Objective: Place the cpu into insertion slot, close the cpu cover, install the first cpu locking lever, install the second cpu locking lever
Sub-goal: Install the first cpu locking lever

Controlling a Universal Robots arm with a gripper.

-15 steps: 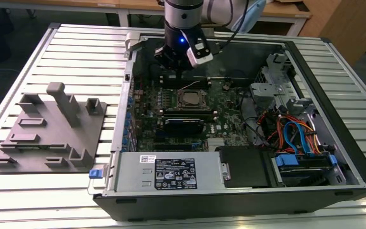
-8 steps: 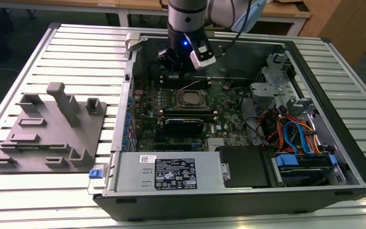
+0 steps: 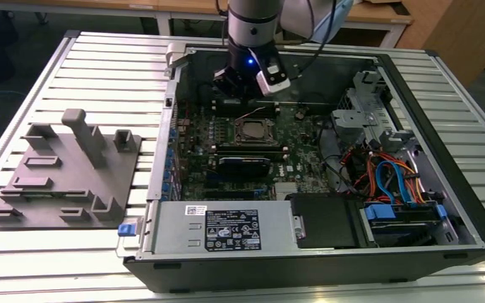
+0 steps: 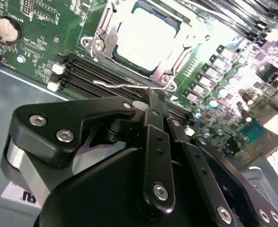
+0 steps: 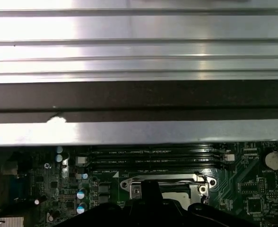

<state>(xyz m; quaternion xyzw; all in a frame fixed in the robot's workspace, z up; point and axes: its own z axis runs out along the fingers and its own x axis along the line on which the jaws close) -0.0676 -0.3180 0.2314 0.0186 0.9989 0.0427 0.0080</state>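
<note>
The cpu point(image 4: 146, 38) sits in the insertion slot point(image 3: 254, 132) on the green motherboard point(image 3: 225, 142), with the cpu cover point(image 4: 111, 29) lying down around it. Just beside the cover, a thin locking lever point(image 4: 122, 85) stands loose. The gripper point(image 4: 153, 101) hangs right by that lever, fingers pinched together on nothing; its own black body hides the tips.

Cpu point(image 4: 146, 40) in insertion slot point(image 4: 163, 21), cpu cover point(image 4: 111, 28) over it; gripper point(image 4: 151, 101) near, beside memory slots point(image 4: 82, 73).
</note>
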